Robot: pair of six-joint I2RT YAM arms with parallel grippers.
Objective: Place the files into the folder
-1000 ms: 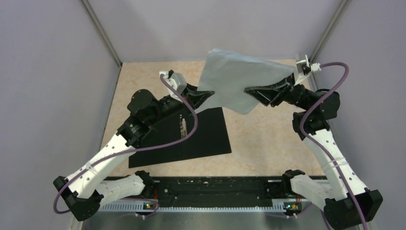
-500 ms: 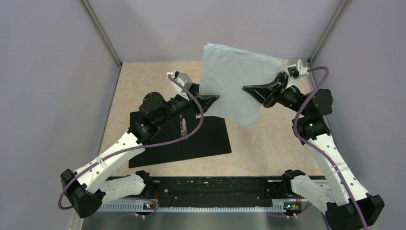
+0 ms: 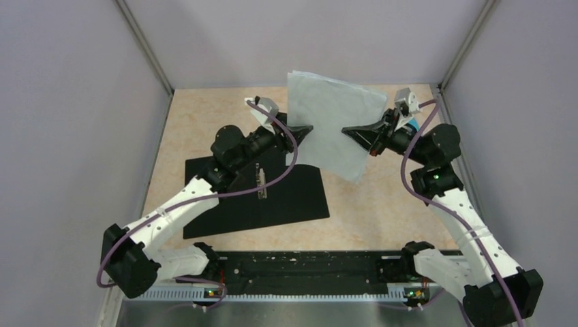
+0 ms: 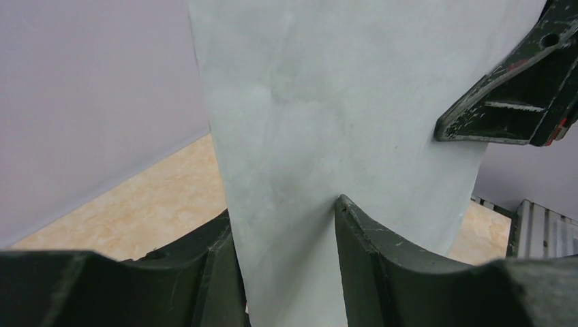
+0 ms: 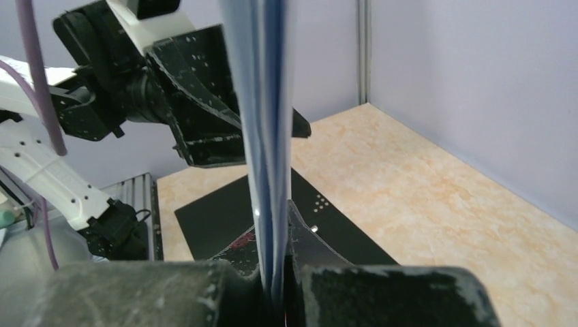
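Observation:
The files (image 3: 334,119) are thin white sheets held upright in the air above the table's back half. My right gripper (image 3: 349,130) is shut on their right edge; in the right wrist view the files (image 5: 262,102) run edge-on into its closed jaws (image 5: 276,272). My left gripper (image 3: 307,129) is at their left edge with its jaws apart. In the left wrist view the files (image 4: 327,102) hang between its spread fingers (image 4: 283,208). The folder (image 3: 286,201) lies open and flat on the table, black inside up, below the left arm, with its metal clip (image 3: 260,181) showing.
The tan table (image 3: 395,204) is walled by grey panels on three sides. A black rail (image 3: 307,272) with both arm bases runs along the near edge. In the right wrist view the left gripper (image 5: 204,122) hangs just behind the sheets, above the folder (image 5: 334,228).
The left gripper let go of the sheets and now stands open. The right gripper stayed shut on their right edge. Both arms drew closer, and the sheets swung more upright.

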